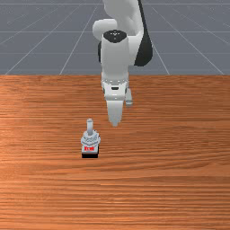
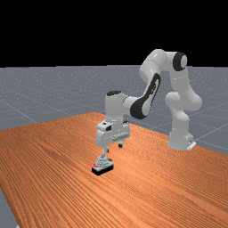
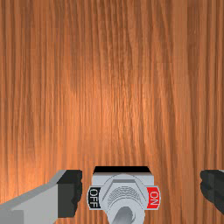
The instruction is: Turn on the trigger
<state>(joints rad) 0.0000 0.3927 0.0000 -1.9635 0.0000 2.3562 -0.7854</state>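
Observation:
In the front view my gripper (image 1: 122,113) is to the right of the trigger switch (image 1: 90,140) and farther back. Its lever (image 1: 90,126) points up. The far view has the gripper (image 2: 113,148) standing open, higher than the switch (image 2: 103,166), whose lever (image 2: 105,153) tilts slightly away from the red label (image 2: 95,165). One finger overlaps the lever's top there; contact cannot be told. Seen in the wrist view, the gripper (image 3: 142,191) has widely parted fingers, with the switch (image 3: 124,188) lower down in between, its OFF label (image 3: 93,197) and ON label (image 3: 153,198) facing opposite fingers.
The switch's black base (image 1: 90,156) rests on the wooden table (image 1: 179,143). Wood surface surrounds it on all sides. The arm's base (image 2: 180,141) stands at the table's edge in the far view's right.

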